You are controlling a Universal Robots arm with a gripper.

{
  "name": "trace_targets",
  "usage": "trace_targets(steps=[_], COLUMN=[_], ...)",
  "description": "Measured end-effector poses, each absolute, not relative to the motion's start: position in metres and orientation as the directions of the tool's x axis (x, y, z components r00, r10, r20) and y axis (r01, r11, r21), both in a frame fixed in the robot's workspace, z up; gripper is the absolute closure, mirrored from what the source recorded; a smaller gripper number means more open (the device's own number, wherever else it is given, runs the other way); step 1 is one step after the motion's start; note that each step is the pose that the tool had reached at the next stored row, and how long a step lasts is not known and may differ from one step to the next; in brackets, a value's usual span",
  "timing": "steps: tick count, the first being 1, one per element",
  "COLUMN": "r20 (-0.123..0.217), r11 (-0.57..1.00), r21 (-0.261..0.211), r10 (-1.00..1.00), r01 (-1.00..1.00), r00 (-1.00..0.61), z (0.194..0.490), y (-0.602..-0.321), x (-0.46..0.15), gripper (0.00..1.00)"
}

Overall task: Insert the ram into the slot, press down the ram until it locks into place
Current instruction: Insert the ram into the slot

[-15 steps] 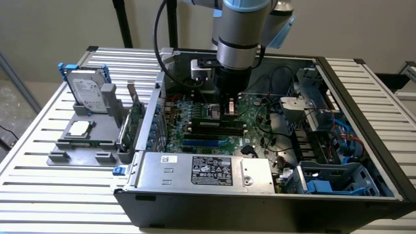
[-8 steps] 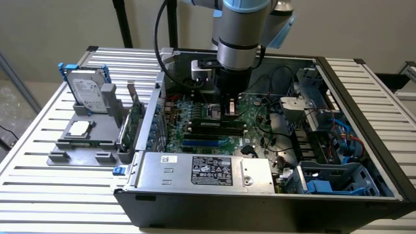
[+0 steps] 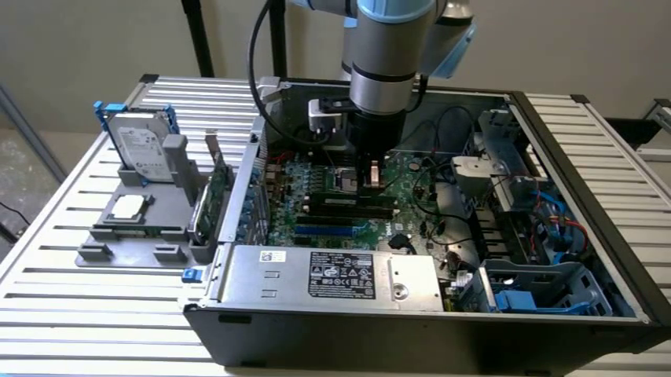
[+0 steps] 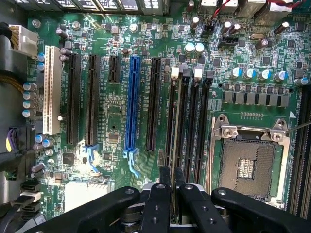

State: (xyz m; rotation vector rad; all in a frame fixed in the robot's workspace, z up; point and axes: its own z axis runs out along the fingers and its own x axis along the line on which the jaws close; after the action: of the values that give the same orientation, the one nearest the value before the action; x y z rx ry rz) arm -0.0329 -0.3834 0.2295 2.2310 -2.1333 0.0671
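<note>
My gripper [image 4: 174,199] is down inside the open computer case, over the motherboard [image 4: 116,111], and is shut on the ram [image 4: 175,131]. In the wrist view the ram shows edge-on as a thin strip running along one of the black memory slots [image 4: 193,126], the one nearest the black expansion slots. Whether it is seated in that slot I cannot tell. The white slot latches [image 4: 175,73] stand at the far end. From the exterior camera the gripper [image 3: 369,179] hangs low over the memory slots [image 3: 346,206] in the middle of the board.
An empty CPU socket [image 4: 248,165] lies beside the memory slots, and a blue expansion slot [image 4: 131,102] on their other side. At the exterior view's left, a grey fixture [image 3: 131,232] holds a hard drive [image 3: 140,145] and an upright green card [image 3: 215,196]. The power supply [image 3: 335,275] and cables [image 3: 451,228] crowd the case.
</note>
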Motion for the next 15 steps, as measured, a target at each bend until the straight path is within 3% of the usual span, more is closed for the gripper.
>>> trace_targets(steps=[15], r20=[0.069], r11=[-0.053], r21=[0.009], r10=[-0.996], r01=[-0.999], r00=[0.054], z=[0.2281], y=[-0.3848], x=[-0.0344], gripper=[0.86])
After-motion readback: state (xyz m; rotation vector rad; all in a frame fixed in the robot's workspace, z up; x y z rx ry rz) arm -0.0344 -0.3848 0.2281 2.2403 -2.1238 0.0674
